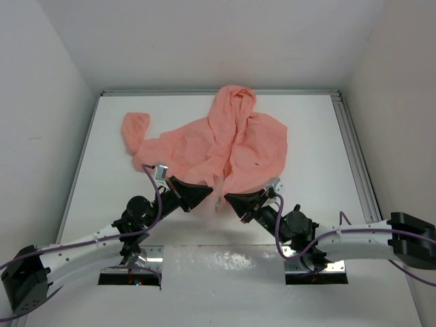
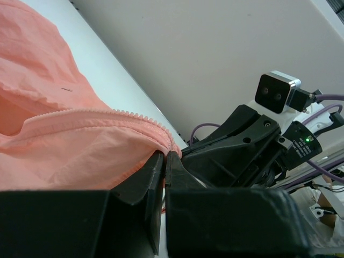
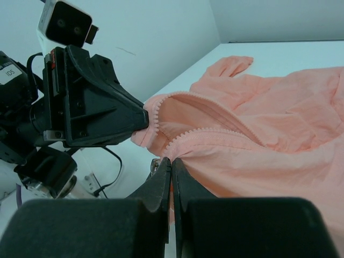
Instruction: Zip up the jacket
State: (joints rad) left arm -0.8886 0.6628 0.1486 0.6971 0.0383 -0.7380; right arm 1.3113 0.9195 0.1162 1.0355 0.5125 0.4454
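Observation:
The salmon-pink hooded jacket [image 1: 225, 146] lies on the white table, hood at the far side, one sleeve out to the left. A tiny dark mark [image 1: 256, 163] sits on its right front panel. The front is unzipped, and the zipper teeth [image 3: 215, 131] run along both edges. My left gripper [image 1: 210, 195] is shut on the bottom corner of the left panel [image 2: 107, 145], pinching the fabric at the zipper's end. My right gripper [image 1: 229, 199] is shut on the bottom of the right panel [image 3: 242, 156]; a metal slider [image 3: 156, 164] shows beside its fingertips. The two grippers face each other, a few centimetres apart.
Metal rails [image 1: 354, 150] run along the table's right and far edges. White walls close in the left, far and right sides. The arm bases and black mounting plates [image 1: 129, 276] sit at the near edge.

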